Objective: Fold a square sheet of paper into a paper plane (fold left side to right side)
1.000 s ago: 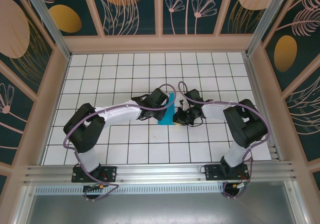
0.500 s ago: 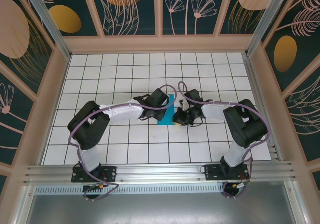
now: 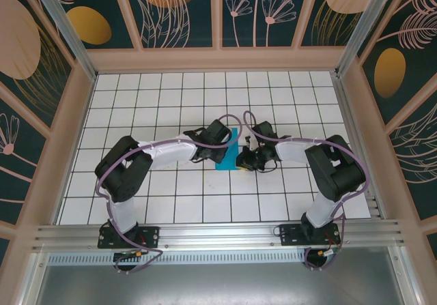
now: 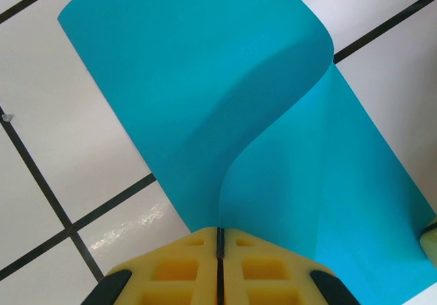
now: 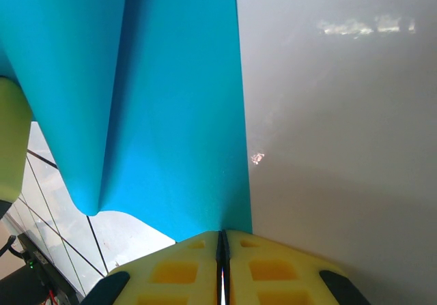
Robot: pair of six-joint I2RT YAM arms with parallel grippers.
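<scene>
Yellow-padded grippers, two in all. Left gripper first: pressed shut to a hairline seam, pinching the edge of the square sheet of paper at a spot raised in a soft curl. Right gripper likewise, closed to a thin line and nipping the paper's edge just beside bare white surface. One sheet only, plain teal, partly rolled over on itself, not pressed flat. From above, held between the two wrists near the middle of the white gridded table — one arm reaching in from each side.
</scene>
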